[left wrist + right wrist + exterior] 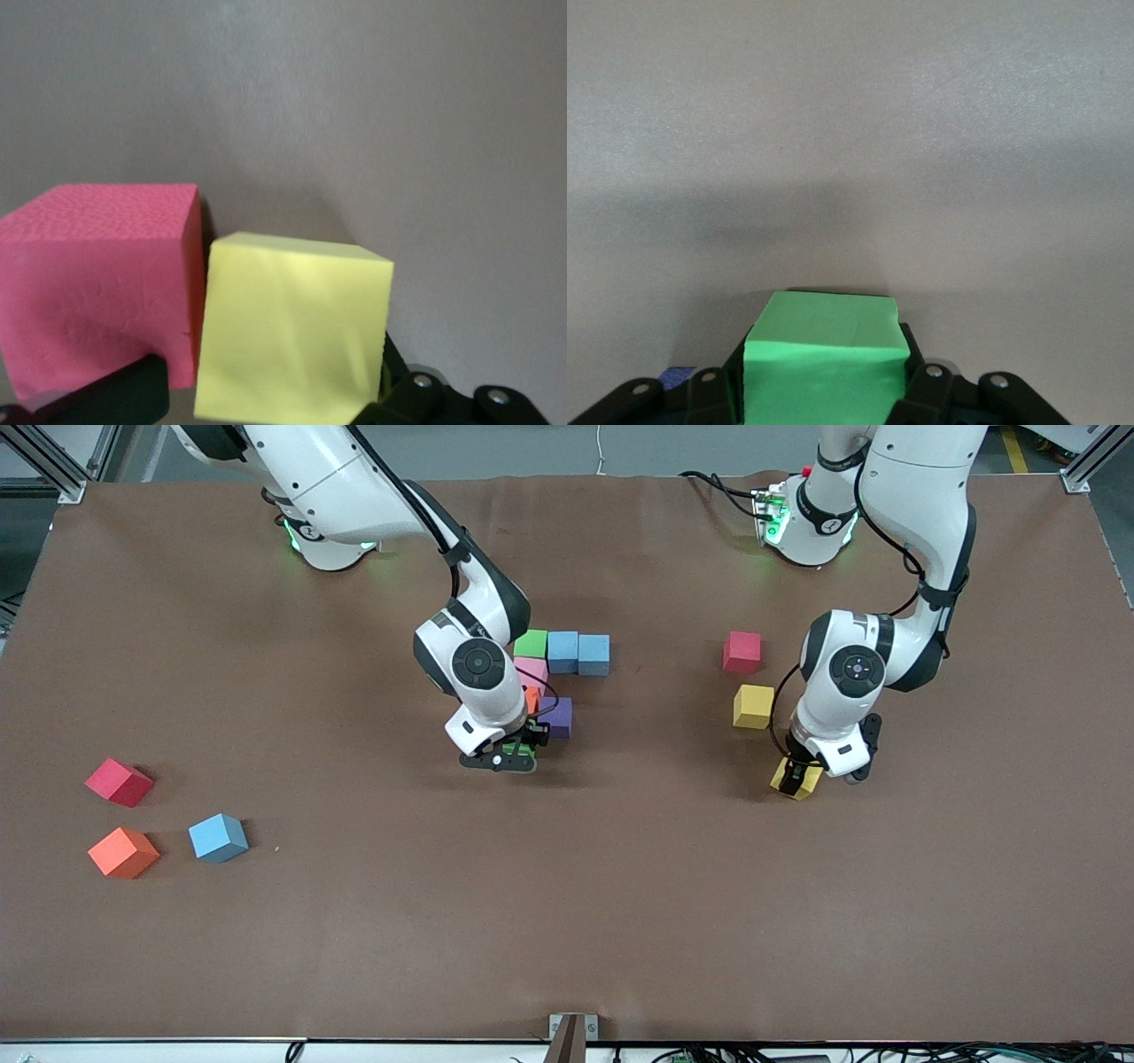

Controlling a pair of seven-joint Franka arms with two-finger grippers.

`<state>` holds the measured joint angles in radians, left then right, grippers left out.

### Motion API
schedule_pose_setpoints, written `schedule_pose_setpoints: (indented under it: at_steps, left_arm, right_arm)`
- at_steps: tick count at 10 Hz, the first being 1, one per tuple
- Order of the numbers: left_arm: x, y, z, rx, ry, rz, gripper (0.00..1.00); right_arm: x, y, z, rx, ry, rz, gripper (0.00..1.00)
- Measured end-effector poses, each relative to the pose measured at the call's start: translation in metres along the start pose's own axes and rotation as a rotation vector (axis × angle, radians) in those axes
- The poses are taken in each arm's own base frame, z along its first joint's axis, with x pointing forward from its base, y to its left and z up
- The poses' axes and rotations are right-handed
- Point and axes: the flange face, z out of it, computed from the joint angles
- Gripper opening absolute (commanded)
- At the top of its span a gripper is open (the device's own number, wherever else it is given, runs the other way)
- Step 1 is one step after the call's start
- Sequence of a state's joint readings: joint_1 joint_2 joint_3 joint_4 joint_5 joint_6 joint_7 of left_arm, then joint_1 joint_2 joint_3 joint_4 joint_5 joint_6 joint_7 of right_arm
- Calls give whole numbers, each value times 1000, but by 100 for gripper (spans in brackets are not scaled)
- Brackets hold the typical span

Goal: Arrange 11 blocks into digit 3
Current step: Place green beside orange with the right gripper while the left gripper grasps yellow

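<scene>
Three loose blocks [168, 824] well apart

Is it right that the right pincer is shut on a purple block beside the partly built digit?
Not quite: the block in the right pincer is green, not purple. The right wrist view shows the green block clamped between its fingers. The rest holds; it is beside the partly built digit.
</scene>
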<state>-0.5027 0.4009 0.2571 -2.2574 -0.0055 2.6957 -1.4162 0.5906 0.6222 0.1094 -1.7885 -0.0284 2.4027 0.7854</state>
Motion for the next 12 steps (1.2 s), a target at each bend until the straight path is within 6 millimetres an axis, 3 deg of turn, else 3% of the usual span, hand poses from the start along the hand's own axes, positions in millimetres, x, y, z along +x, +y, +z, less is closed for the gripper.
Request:
schedule_pose_setpoints:
  at_steps: [1,2,3,5,12]
  left_arm:
    - [8,-1,1,0,1,3,100]
    - [14,-2,1,-3,2,1,100]
    - [16,-2,1,-6,3,-2,100]
    - [16,-2,1,-23,7,-2,100]
    - [12,13,6,-83,23,12,100]
  right_arm:
    - [0,1,1,-4,2,-3,21]
    - [0,1,2,-8,2,-6,35]
    - [-1,1,3,-10,0,-7,67]
    - [-1,2,4,-11,0,-7,99]
    - [1,2,1,-19,-5,-2,100]
